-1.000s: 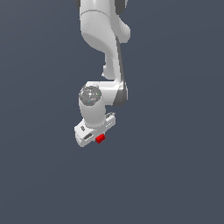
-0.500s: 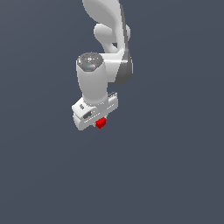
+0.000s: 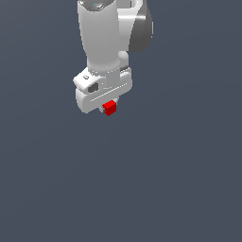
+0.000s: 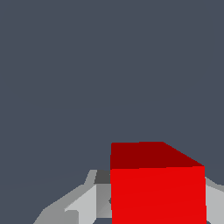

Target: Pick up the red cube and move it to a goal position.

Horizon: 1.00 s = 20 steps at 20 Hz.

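The arm (image 3: 106, 38) comes down from twelve o'clock in the exterior view, a thick white column with a grey joint bulging at its one o'clock side. At its foot sits the white pincer (image 3: 109, 108), its broad body tilted so that the end toward the exterior view's right rides a little higher than the other.

The cube (image 3: 110, 107) is pinched in the pincer, poking out just below the white body at about six o'clock from the wrist. It is small and bright red, far narrower than the body above it, and it sits roughly square in the grip. Nothing but flat grey-blue ground shows around and beneath it, so I cannot tell how far off any surface it hangs.

From the wrist view the cube (image 4: 157, 192) looms large and close, its top face a darker red than the face toward the camera. A pale grey finger (image 4: 89, 201) lies against one side of it, and a sliver of the other finger (image 4: 214, 199) shows against the opposite side, both touching the cube.
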Each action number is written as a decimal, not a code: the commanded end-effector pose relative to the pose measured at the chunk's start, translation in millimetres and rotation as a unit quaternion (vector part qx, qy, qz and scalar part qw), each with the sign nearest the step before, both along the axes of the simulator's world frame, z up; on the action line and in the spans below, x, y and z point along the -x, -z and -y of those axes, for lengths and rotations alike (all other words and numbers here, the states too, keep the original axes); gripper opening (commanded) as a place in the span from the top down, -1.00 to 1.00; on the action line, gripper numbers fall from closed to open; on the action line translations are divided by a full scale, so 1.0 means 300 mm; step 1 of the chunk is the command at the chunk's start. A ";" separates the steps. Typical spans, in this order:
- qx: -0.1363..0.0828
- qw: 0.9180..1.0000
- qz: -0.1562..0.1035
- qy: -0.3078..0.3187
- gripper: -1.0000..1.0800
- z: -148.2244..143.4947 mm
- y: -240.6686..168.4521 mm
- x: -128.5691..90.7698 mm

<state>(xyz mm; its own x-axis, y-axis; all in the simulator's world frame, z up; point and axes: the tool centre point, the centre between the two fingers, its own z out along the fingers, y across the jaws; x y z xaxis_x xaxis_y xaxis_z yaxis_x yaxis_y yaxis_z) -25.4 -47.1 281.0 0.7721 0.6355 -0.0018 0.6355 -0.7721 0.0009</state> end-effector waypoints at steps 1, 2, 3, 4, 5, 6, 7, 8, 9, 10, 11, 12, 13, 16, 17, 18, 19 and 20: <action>0.000 1.000 0.000 0.000 1.00 -0.010 -0.099 0.033; 0.000 1.000 0.000 0.000 1.00 -0.014 -0.138 0.046; 0.000 1.000 0.000 0.000 1.00 -0.018 -0.177 0.058; 0.000 1.000 0.000 0.000 1.00 -0.022 -0.214 0.070; -0.001 1.000 0.000 0.000 1.00 -0.025 -0.251 0.081; -0.001 1.000 0.000 0.000 1.00 -0.029 -0.287 0.092; -0.001 1.000 0.000 0.000 1.00 -0.032 -0.322 0.102; -0.001 1.000 0.000 0.000 1.00 -0.035 -0.355 0.112; -0.001 1.000 0.000 0.000 1.00 -0.038 -0.387 0.122; -0.001 1.000 0.000 0.000 1.00 -0.041 -0.418 0.131; -0.001 1.000 0.000 0.000 1.00 -0.044 -0.447 0.139; -0.001 1.000 0.000 0.000 1.00 -0.046 -0.474 0.147; -0.001 1.000 0.000 0.000 1.00 -0.048 -0.499 0.153; -0.001 1.000 0.000 0.000 1.00 -0.053 -0.565 0.171; -0.001 1.000 0.000 0.000 1.00 -0.054 -0.583 0.175; -0.001 1.000 0.000 0.000 1.00 -0.055 -0.599 0.179; -0.001 1.000 0.000 0.000 1.00 -0.056 -0.614 0.183; -0.001 1.000 0.000 0.000 1.00 -0.057 -0.626 0.186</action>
<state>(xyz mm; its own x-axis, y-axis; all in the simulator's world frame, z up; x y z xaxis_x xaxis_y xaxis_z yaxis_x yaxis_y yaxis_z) -79.2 -30.4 462.0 0.7721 0.6355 0.0006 0.6355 -0.7721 0.0006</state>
